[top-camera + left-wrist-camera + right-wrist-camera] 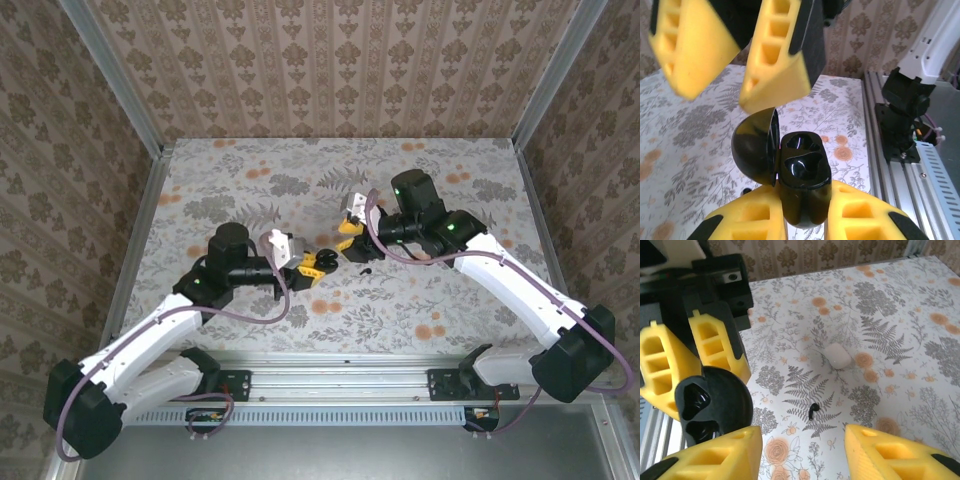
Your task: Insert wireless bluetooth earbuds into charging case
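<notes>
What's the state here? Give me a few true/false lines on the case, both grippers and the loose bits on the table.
1. The left gripper is shut on the black charging case, with its lid open. True.
2. The right gripper is clamped on something. False: its jaws stand apart with nothing between them.
3. A black earbud lies on the table. True.
4. The small white block sits inside the case. False: it lies on the table, apart from the earbud.
</notes>
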